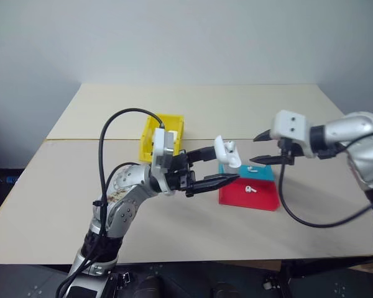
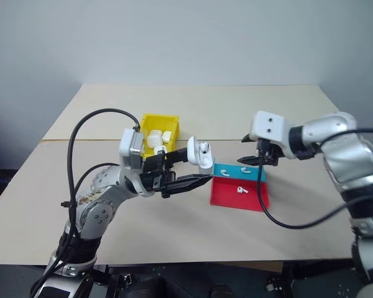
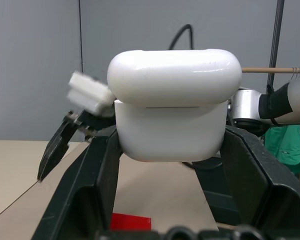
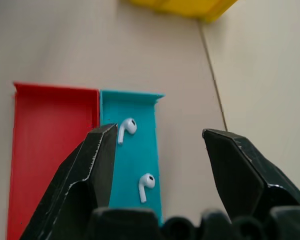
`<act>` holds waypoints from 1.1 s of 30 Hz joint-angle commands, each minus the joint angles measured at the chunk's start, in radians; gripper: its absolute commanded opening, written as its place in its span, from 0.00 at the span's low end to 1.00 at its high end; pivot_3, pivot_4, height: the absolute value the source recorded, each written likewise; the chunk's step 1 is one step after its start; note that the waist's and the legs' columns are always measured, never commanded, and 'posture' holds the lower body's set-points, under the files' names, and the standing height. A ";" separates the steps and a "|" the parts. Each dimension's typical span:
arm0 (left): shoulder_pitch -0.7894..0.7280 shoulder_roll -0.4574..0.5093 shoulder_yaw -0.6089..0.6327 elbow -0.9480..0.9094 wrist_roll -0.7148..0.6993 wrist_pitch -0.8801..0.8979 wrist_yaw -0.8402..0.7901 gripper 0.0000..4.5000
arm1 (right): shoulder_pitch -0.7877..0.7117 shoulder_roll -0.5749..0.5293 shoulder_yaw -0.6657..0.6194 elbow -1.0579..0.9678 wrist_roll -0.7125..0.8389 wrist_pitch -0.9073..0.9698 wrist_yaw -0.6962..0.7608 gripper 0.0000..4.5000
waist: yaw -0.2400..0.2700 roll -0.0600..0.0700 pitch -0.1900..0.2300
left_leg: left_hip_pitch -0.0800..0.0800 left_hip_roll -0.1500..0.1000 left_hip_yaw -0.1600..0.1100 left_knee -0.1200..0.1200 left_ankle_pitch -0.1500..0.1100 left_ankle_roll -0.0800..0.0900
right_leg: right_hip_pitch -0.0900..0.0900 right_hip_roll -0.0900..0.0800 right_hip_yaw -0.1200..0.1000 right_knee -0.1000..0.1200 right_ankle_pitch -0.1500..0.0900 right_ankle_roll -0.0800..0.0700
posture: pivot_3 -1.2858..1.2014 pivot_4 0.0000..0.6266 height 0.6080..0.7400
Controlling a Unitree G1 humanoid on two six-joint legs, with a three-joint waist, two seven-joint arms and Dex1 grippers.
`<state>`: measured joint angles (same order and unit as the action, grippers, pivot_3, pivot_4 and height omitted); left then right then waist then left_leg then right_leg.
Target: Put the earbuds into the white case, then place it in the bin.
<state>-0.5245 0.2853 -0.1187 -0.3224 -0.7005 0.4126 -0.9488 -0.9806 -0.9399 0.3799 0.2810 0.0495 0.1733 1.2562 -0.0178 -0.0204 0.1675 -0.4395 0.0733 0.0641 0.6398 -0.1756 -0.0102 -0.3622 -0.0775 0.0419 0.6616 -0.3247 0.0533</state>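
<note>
Nearest to the robot, the left tool (image 2: 196, 169) is raised over the tan surface (image 2: 174, 230) with its two black fingers (image 3: 87, 195) pinching the white case (image 2: 199, 156) by its lower body. The case's lid is flipped open and tilted back, and the tip of one earbud shows in its mouth; in the left wrist view the case (image 3: 172, 107) sits squarely between the finger pads, well off the surface. Just past and below the held case lie two shallow trays side by side, touching along one edge: the red tray (image 2: 227, 197) nearer, with one earbud (image 2: 240, 190) lying in it, and the cyan tray (image 2: 256, 176) behind it. From the right wrist view two earbuds (image 4: 126, 128) (image 4: 145, 184) lie in the cyan tray (image 4: 137, 155), apart from each other. The right tool (image 2: 244, 149) hovers above the cyan tray, off to the right of the case and clear of it, fingers spread wide with nothing between them, pointing down toward the tray. Farther back, behind the left tool, the bin (image 2: 146, 125) stands on the surface, with several white cases (image 2: 154, 139) inside it; it is well apart from the held case.
</note>
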 commanded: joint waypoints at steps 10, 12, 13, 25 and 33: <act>0.032 0.015 0.038 -0.077 0.001 -0.023 0.051 0.61 | -0.321 0.212 0.191 0.717 -0.369 -0.510 0.118 0.72 | 0.008 0.001 0.001 | -0.002 0.000 0.001 0.000 0.002 -0.003 | -0.001 0.000 -0.001 -0.002 0.000 0.000 | 0.52 0.24 1.00; 0.035 0.017 0.038 -0.082 0.000 -0.022 0.054 0.61 | -0.341 0.231 0.193 0.780 -0.400 -0.544 0.100 0.72 | 0.006 0.001 0.001 | -0.002 0.000 0.001 0.000 0.002 -0.003 | -0.001 0.000 -0.001 -0.001 0.000 0.000 | 0.52 0.24 1.00; 0.036 0.017 0.038 -0.084 0.000 -0.021 0.057 0.61 | -0.348 0.240 0.193 0.807 -0.415 -0.556 0.089 0.72 | 0.006 0.001 0.001 | -0.002 0.000 0.001 0.000 0.002 -0.003 | -0.001 0.000 -0.001 -0.001 0.000 0.000 | 0.52 0.24 1.00; 0.040 0.016 0.029 -0.105 -0.004 -0.013 0.078 0.61 | -0.366 0.313 0.179 0.941 -0.519 -0.565 -0.016 0.51 | 0.005 0.001 0.001 | -0.002 0.001 0.001 0.000 0.002 -0.004 | -0.002 0.000 0.000 0.001 0.000 0.000 | 0.52 0.24 1.00; 0.049 0.018 0.032 -0.114 -0.010 -0.013 0.082 0.61 | -0.362 0.342 0.178 0.989 -0.568 -0.527 -0.085 0.51 | 0.004 0.001 0.001 | -0.002 0.001 0.001 0.000 0.002 -0.004 | -0.002 0.000 0.000 0.002 0.000 0.000 | 0.52 0.24 1.00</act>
<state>-0.4724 0.3041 -0.0953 -0.3869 -0.6946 0.4134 -0.8705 -1.3161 -0.5943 0.5771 1.2645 -0.5142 -0.3689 1.1840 -0.0138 -0.0191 0.1685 -0.4411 0.0738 0.0653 0.6400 -0.1732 -0.0141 -0.3645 -0.0778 0.0418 0.6635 -0.3246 0.0532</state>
